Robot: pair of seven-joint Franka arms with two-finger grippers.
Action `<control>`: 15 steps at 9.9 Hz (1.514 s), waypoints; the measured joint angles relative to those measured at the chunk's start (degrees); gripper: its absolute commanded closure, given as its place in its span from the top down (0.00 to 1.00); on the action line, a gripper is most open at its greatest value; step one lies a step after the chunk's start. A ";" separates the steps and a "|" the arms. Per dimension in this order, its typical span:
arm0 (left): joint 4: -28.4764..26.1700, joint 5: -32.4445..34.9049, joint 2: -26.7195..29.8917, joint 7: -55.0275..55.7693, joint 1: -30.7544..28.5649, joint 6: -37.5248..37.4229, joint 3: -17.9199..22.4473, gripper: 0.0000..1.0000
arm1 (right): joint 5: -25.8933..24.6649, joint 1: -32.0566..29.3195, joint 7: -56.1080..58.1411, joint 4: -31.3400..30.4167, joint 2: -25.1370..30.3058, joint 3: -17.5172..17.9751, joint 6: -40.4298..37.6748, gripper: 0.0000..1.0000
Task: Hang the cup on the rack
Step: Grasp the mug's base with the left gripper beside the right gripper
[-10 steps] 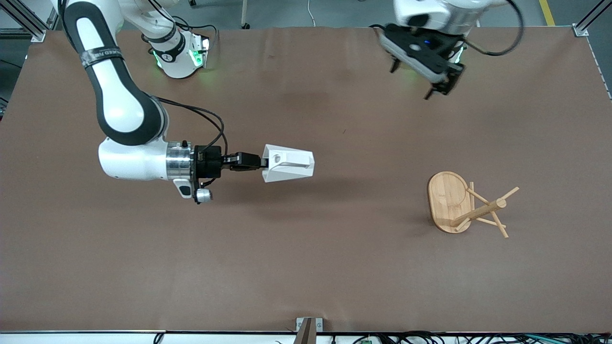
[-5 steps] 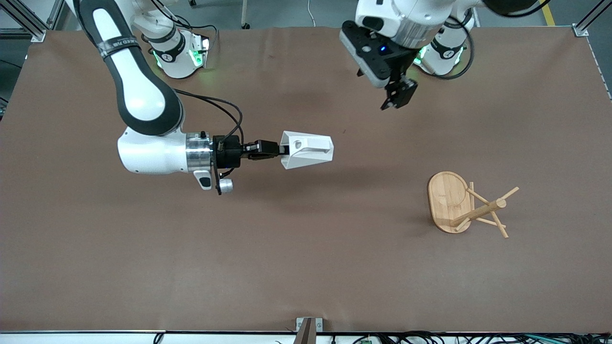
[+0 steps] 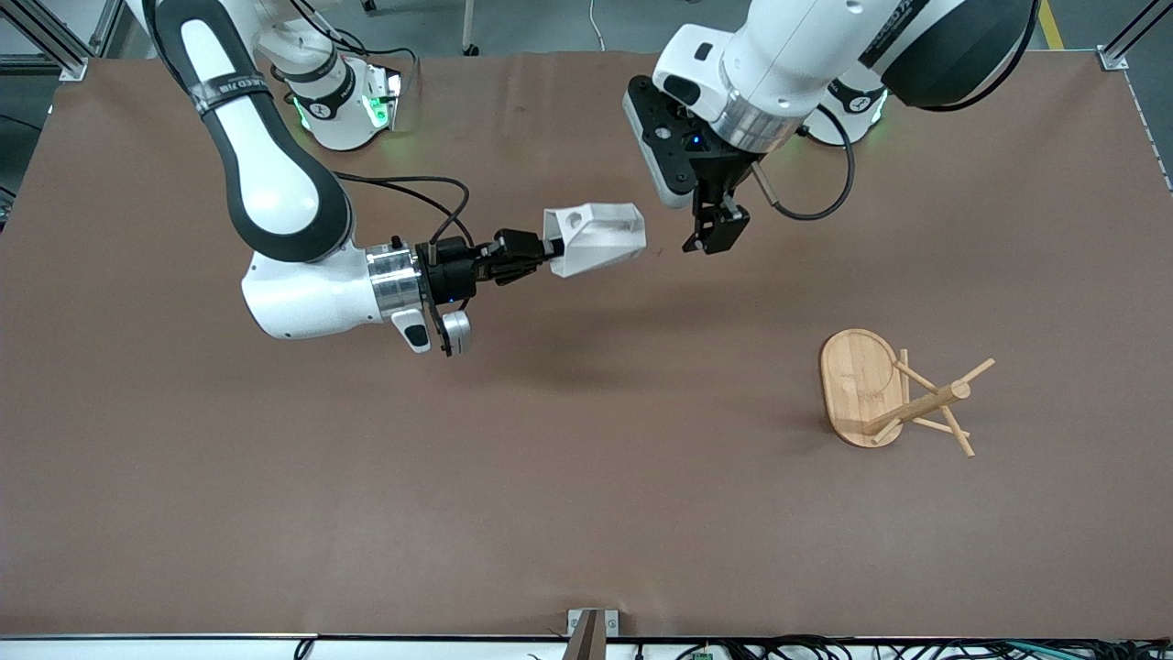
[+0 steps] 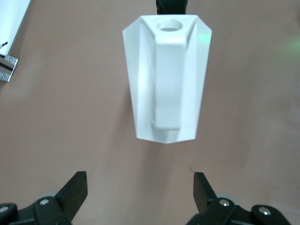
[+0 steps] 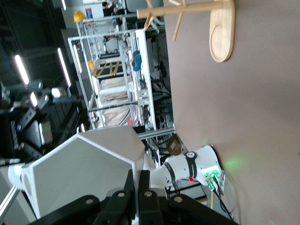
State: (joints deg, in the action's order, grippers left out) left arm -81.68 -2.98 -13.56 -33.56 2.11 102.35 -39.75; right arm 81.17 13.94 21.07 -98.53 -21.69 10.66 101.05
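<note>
The brown table (image 3: 586, 513) spreads under everything, and up at the right arm's end of it the right gripper (image 3: 542, 253) carries the cup in the air, its two fingers pinched tight on the rim at the cup's wide end. Across from it hangs the left gripper (image 3: 711, 236), over the middle of the table, its fingers spread wide with nothing between them.

Next in size, the rack (image 3: 893, 394): the bamboo mug tree stands on its oval base toward the left arm's end of the table, well apart from both grippers, pegs angled upward and all of them bare.

Now the cup (image 3: 597, 236) itself. It lies sideways in the right gripper's grip, the narrow base pointing straight at the left gripper, just short of it. In the left wrist view the cup (image 4: 164, 75) sits squarely ahead of the open fingers (image 4: 75, 190), handle side facing the camera, the round hole at the end nearest the right gripper.

That reads as a handover being set up: the right arm presents the closed end so the left arm, whose base is closer to the rack, can take it. Gripped by its end as it is, the handle stays free for a peg.
</note>
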 measured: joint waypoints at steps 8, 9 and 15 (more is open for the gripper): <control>0.66 -0.01 0.31 5.20 1.93 -1.70 -1.17 1.00 | 1.99 0.36 2.58 0.39 -0.04 0.23 -0.63 0.00; 0.53 -0.01 0.31 6.78 2.13 -1.72 -1.72 1.00 | 2.09 0.36 2.64 0.49 -0.04 0.23 -0.62 0.00; -0.21 0.89 -0.05 7.69 2.72 1.59 -2.32 1.00 | 2.18 0.62 2.78 0.52 -0.09 0.33 -0.68 0.00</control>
State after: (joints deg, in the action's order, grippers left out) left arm -81.89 -2.09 -13.61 -25.87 4.82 103.95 -42.07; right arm 83.35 14.56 23.85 -98.01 -21.79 10.99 100.38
